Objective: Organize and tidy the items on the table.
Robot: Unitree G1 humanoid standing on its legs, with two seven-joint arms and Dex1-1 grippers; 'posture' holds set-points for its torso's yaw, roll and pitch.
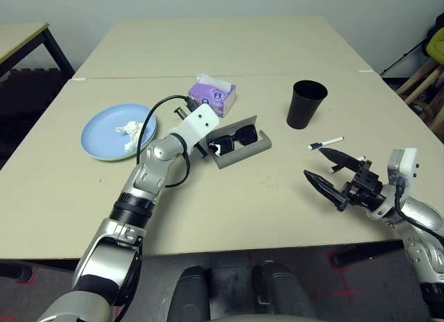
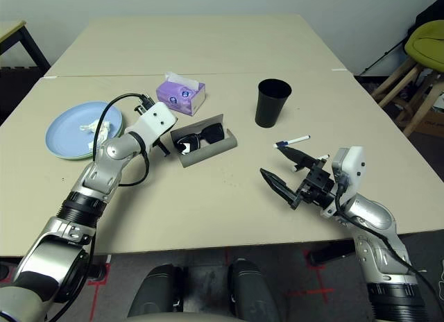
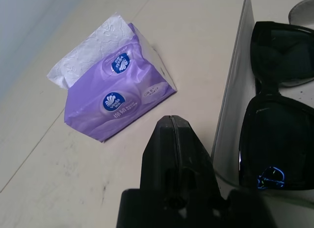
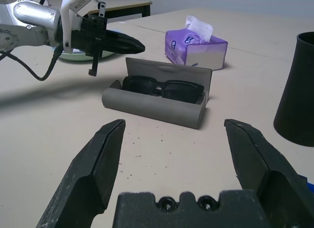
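On the beige table (image 1: 229, 197), the grey glasses case (image 1: 241, 150) lay open with the black sunglasses (image 1: 233, 137) inside. My left gripper (image 4: 128, 43) hovered beside its raised lid, fingers pressed together, empty. My right gripper (image 1: 326, 169) waited near the white pen (image 1: 326, 143), fingers wide apart. The purple tissue box (image 1: 213, 94) and black tumbler (image 1: 305, 104) stood behind.

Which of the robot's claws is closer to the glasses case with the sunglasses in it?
Left. The left claw hangs shut just beside the open glasses case; the right claw waits open well off to the other side, near the pen.
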